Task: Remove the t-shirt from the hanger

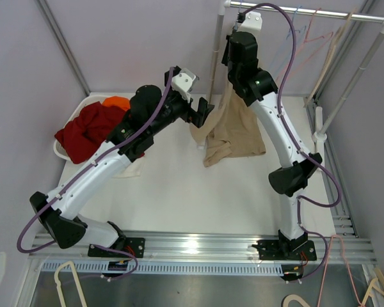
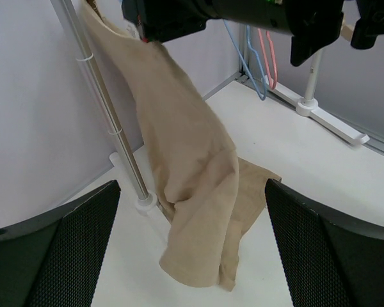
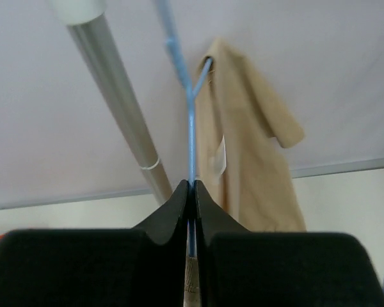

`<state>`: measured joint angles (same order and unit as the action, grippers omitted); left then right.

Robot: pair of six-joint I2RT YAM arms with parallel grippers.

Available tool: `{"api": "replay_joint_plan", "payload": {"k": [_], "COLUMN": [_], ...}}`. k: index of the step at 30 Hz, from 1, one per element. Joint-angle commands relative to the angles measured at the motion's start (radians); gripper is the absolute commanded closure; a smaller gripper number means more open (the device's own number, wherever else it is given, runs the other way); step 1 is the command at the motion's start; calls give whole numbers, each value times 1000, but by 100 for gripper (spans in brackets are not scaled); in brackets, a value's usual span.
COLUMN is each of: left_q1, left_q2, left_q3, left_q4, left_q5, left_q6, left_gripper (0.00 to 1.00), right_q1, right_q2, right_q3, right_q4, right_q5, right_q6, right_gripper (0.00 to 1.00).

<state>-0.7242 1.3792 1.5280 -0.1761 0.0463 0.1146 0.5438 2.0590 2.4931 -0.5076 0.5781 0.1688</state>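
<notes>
A beige t-shirt (image 1: 233, 128) hangs from a blue wire hanger (image 3: 191, 128) beside the rack's left pole (image 1: 216, 51), and its lower hem rests on the white table. My right gripper (image 1: 233, 46) is up near the rail and shut on the hanger's wire (image 3: 192, 185). The shirt's collar and sleeve (image 3: 249, 160) hang just beyond it. My left gripper (image 1: 205, 114) is open at the shirt's left edge. In the left wrist view the draped shirt (image 2: 192, 160) lies ahead between the spread fingers (image 2: 57, 249), not gripped.
A white basket (image 1: 59, 150) with red (image 1: 89, 131) and orange (image 1: 116, 102) clothes stands at the left. Several empty hangers (image 1: 310, 35) hang on the rail (image 1: 320, 15) at the right. The rack's foot (image 2: 333, 125) runs along the table's right side. A white cloth (image 1: 131, 170) lies under my left arm.
</notes>
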Motion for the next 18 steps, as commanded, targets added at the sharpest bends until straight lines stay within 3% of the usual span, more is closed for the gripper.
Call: {"api": "replay_joint_plan", "payload": {"k": [1,4,6,7,8,13,18], "left_q1": [2,2,2,2,2,2,2], "left_q2": [-46,-43,-42,-42,-42,-46,-46], "left_q3": [21,21,21,21,20,9,3], "left_q4": [7,7,9,9,9,10,15], "left_q5": [-23,-23,-25,-25,-25,-29,-34], "left_q6": [28,28,28,28,28,30,30], "left_gripper": [1,1,1,0,1,1,0], "right_q1": [4,4,4,2,1,-15,-33], "right_q2": [-7,-13,-22,-23,-23,-16,-8], "right_q3": [73,55,35,29,27,29,26], "right_q4": [46,53,73,76,80,78,61], "right_q5": [103,140,141,138,137,108,95], "right_q6": [-60,-84,-103,-109,-109,-97,-78], "right_gripper": [94,93,85,75,73,82,72]}}
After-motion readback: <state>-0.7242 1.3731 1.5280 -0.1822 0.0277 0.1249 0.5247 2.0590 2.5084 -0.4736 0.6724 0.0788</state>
